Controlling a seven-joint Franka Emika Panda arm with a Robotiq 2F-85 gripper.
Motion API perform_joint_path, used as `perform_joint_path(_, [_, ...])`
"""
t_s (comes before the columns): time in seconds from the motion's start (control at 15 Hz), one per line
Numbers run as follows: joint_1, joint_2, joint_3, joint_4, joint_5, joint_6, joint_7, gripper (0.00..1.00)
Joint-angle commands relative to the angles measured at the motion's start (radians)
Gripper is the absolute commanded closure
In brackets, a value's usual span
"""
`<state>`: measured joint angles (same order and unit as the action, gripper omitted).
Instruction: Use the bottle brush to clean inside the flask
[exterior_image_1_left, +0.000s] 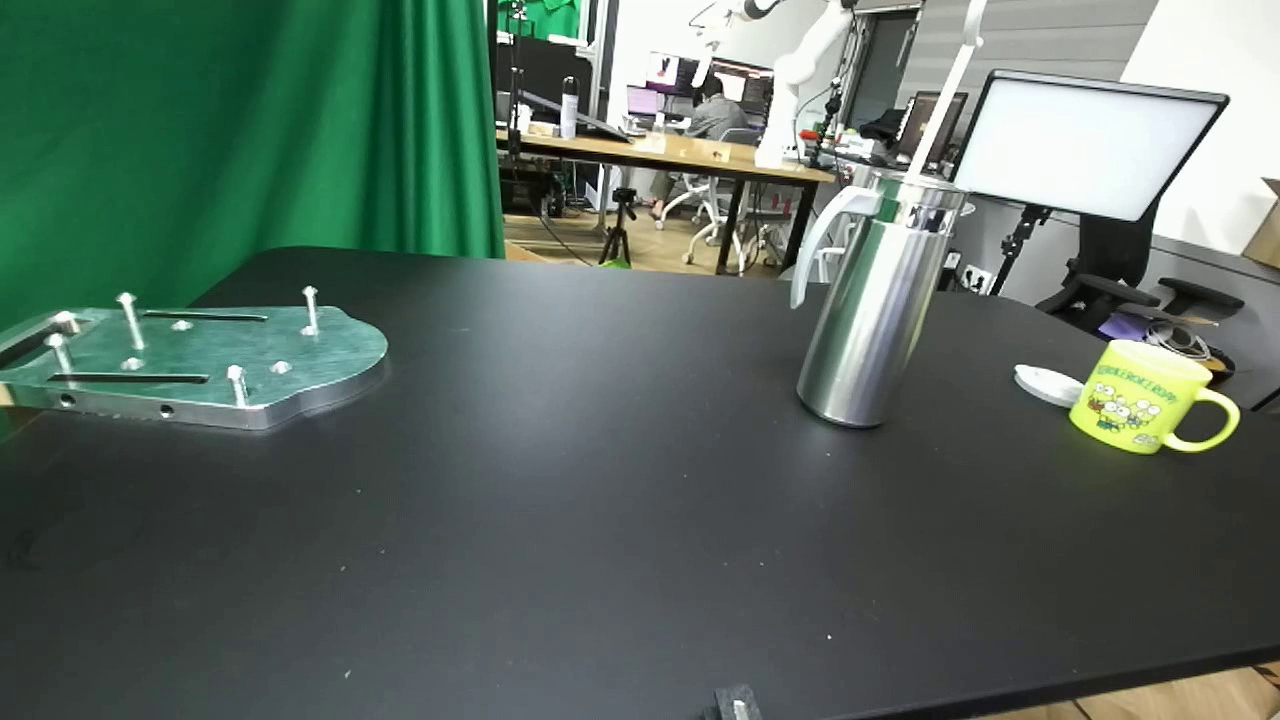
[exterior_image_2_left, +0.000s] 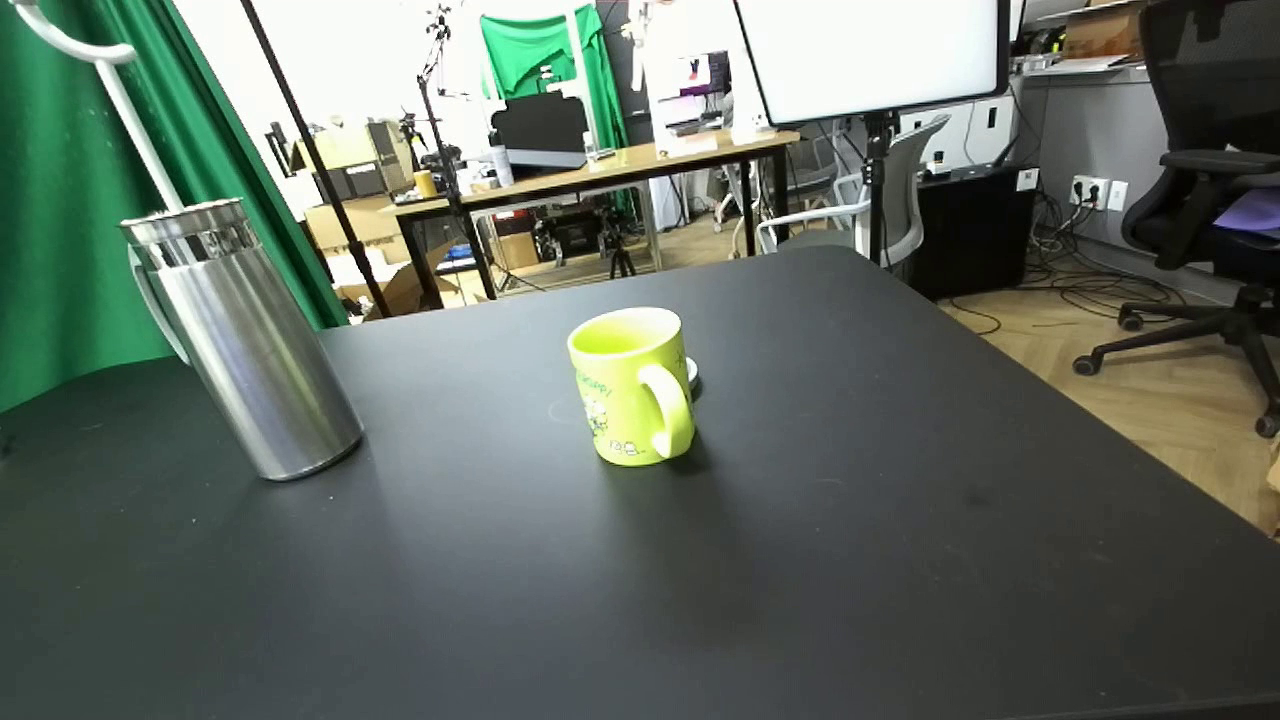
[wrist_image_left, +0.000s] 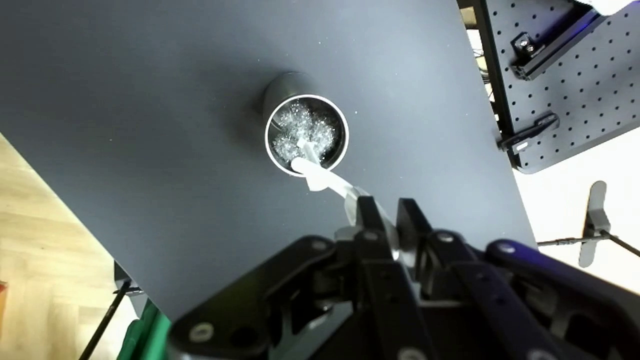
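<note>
1. Black gripper (wrist_image_left: 387, 207), closed around the bottle brush (wrist_image_left: 327, 179) near its upper end in the wrist view; out of frame in both exterior views.
2. Pale, smooth, probably plastic: curved like a crook near the grasp, then a slim straight rod down through the mouth of the flask (exterior_image_1_left: 882, 310). Looks light and fairly stiff, apt to twist in a narrow pinch; best held firmly above the bend and worked straight up and down, never levered.
3. Inside the mouth, fuzzy and glittering silver, presumably soft bristles (wrist_image_left: 305, 127).
4. Brushed steel below, tall and cylindrical, brighter at the collar, thin at the rim. Likely slick and tough, yet liable to rock under a sideways shove; for steadying, take the pale side handle (exterior_image_1_left: 820, 235).
5. Matt black table (exterior_image_1_left: 560, 560) underneath, finely flecked with white.
6. Well apart from the flask, a glossy yellow-green mug (exterior_image_2_left: 625, 400), probably ceramic, printed with cartoon figures; just beside it, a flat white disc (exterior_image_1_left: 1048, 385).
7. Across the tabletop, a slotted metal plate (exterior_image_1_left: 210, 345) with upright bolts.
8. Beyond, green curtain (exterior_image_1_left: 340, 120) in soft folds, and a wooden-topped desk (exterior_image_2_left: 590, 172).
</note>
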<state>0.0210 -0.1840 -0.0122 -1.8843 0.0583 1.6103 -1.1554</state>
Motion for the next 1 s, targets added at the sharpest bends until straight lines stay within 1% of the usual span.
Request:
perform_joint_path(0.0, [-0.004, 0.054, -0.025, 0.000, 0.009, -0.001, -0.009, 0.96])
perform_joint_path(0.27, [-0.023, 0.134, -0.040, -0.016, 0.027, 0.009, -0.015, 0.96])
perform_joint_path(0.53, [-0.045, 0.207, -0.040, -0.019, 0.047, 0.015, -0.017, 0.96])
perform_joint_path(0.93, [-0.058, 0.255, -0.030, -0.016, 0.062, 0.011, -0.010, 0.96])
